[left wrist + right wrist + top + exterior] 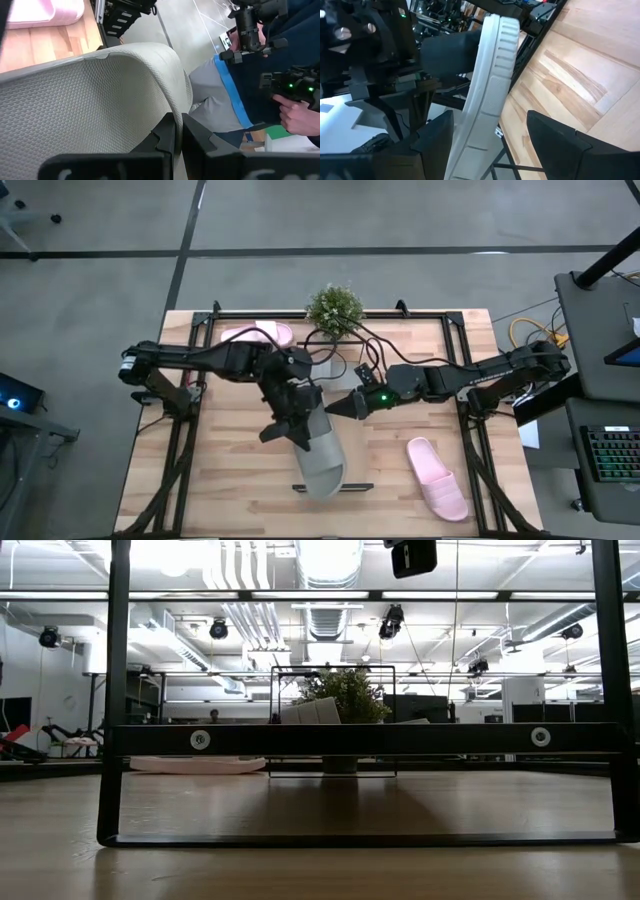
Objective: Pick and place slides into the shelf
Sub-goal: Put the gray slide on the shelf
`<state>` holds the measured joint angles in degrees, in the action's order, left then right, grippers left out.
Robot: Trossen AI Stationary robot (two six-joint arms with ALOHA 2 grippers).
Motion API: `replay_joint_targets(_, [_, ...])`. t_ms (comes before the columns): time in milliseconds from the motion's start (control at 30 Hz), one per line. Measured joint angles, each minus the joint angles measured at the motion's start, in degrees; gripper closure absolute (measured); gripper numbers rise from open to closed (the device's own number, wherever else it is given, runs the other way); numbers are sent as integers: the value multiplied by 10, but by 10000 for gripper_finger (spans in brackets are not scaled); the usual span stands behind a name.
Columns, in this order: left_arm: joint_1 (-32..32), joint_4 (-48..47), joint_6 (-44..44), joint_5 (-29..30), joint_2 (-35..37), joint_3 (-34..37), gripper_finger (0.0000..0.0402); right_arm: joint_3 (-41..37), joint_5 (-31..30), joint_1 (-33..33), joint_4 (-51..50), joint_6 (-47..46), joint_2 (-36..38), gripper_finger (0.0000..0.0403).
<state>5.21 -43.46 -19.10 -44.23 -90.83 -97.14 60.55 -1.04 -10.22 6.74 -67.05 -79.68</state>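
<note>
Grey slide [320, 455] is clamped in your left tool [297, 423], lifted near the plant [334, 308]; right tool [345, 406], fingers apart, straddles its sole for a handover, probably.

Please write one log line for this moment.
left gripper: shut on grey slide, lifted | right gripper: open beside it | pink slide: on table
</note>
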Motion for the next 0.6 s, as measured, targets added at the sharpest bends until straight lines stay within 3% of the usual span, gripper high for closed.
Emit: replay_joint_targets(600, [-7, 10, 2, 0, 0, 0, 401, 0, 1, 1, 64, -13, -38, 168])
